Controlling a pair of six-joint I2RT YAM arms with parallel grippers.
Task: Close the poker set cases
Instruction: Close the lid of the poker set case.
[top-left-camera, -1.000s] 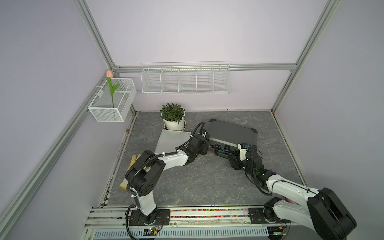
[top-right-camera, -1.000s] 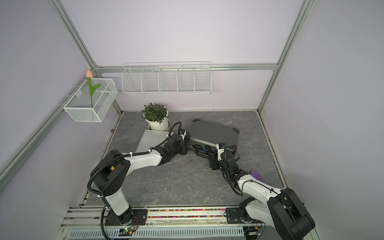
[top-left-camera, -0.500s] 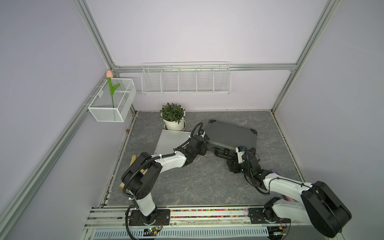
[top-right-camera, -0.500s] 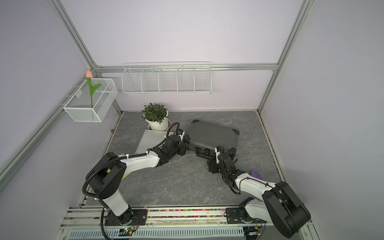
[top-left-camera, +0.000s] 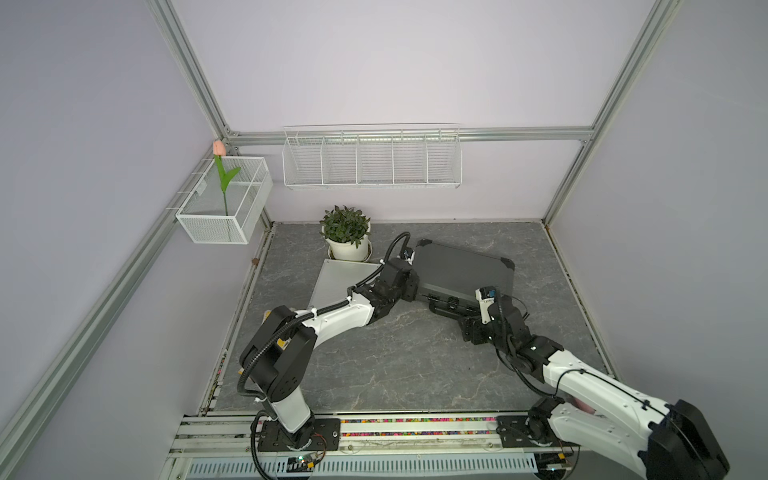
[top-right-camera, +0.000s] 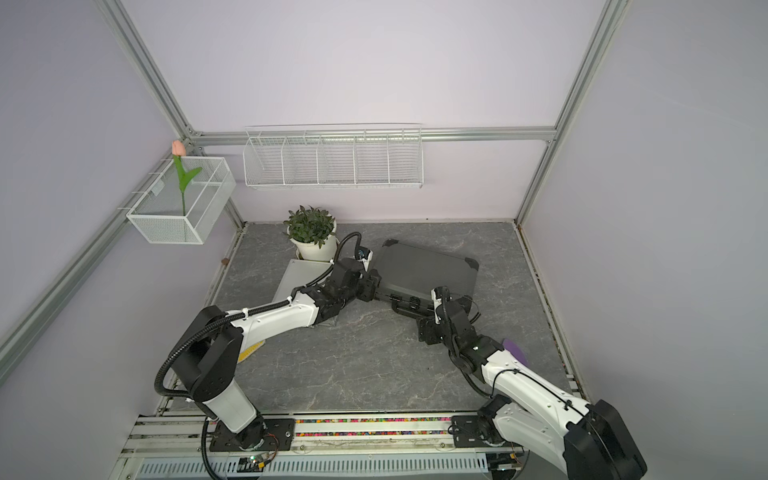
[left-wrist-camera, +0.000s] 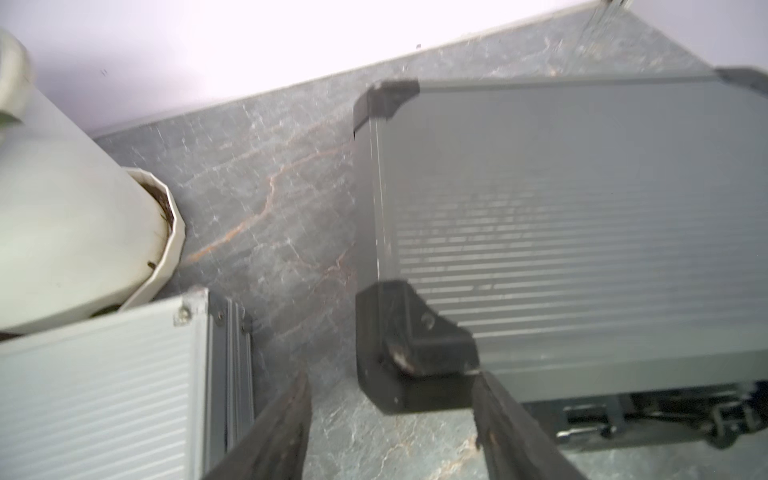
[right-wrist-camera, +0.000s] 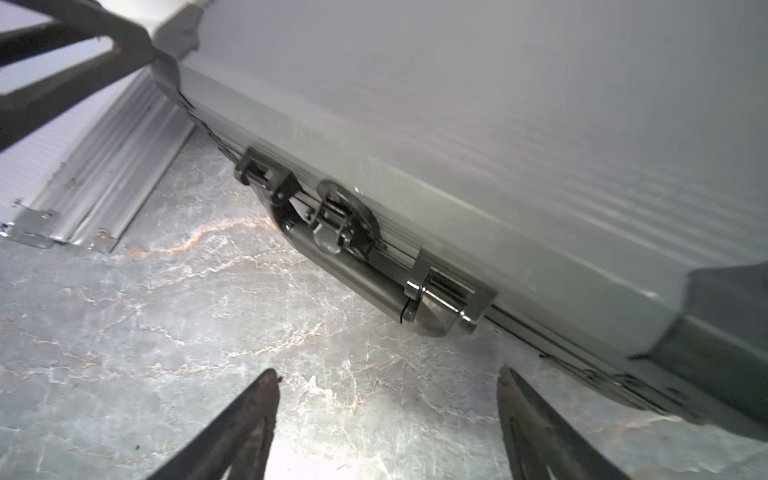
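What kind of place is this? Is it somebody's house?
Probably a robot practice booth, not a house: two white-and-black robot arms are bolted to a metal base rail, and silver aluminium bars frame plain lilac walls.

Two white-shelled arms (top-left-camera: 340, 320), black joints (top-left-camera: 286, 365), black corrugated cables (top-left-camera: 392, 245), dark, seemingly scuffed tool fingers (left-wrist-camera: 274, 436).

narrow floor (left-wrist-camera: 286, 249) gap between dark case (left-wrist-camera: 582, 208) and silver case (left-wrist-camera: 95, 374); pot (left-wrist-camera: 70, 224) crowds gap's far end; floor before dark case's handle (right-wrist-camera: 353, 270) open.
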